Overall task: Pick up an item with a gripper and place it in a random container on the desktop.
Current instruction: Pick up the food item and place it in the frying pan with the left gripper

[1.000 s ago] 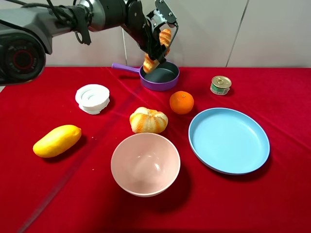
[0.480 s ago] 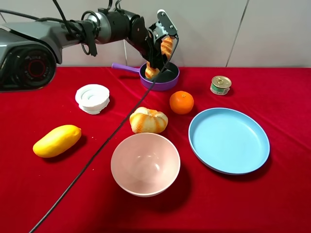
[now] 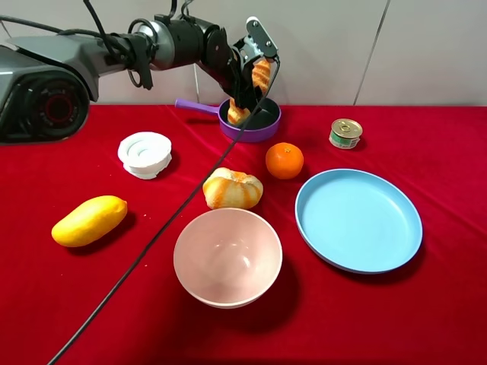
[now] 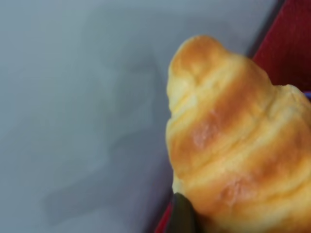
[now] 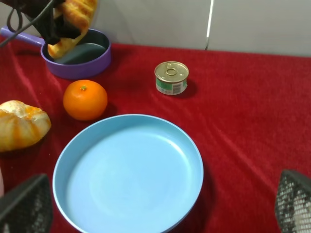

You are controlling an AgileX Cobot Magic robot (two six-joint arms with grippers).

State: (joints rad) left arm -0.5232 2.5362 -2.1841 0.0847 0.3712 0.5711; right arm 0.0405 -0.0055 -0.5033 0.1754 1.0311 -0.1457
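Observation:
My left gripper (image 3: 247, 85) is shut on the golden-brown croissant (image 3: 259, 74) and holds it tilted over the purple pan (image 3: 262, 135) at the back of the red cloth. The croissant's lower end hangs inside the pan's left rim; I cannot tell whether it touches. The left wrist view shows the croissant (image 4: 233, 145) close up beside one dark fingertip (image 4: 182, 218). The right wrist view shows the croissant (image 5: 73, 24) over the pan (image 5: 82, 73). My right gripper (image 5: 158, 208) is open and empty above the blue plate; it is out of the high view.
An orange (image 3: 284, 160), a small tin can (image 3: 345, 134), a wide blue plate (image 3: 358, 220), a pink bowl (image 3: 227, 257), a knotted bread roll (image 3: 232, 188), a yellow mango (image 3: 89, 220) and a white round lid (image 3: 144, 153) lie on the cloth. A black cable (image 3: 152, 236) trails across it.
My left arm has come down, lowering the croissant from above the pan into it. In the last half second it has barely moved.

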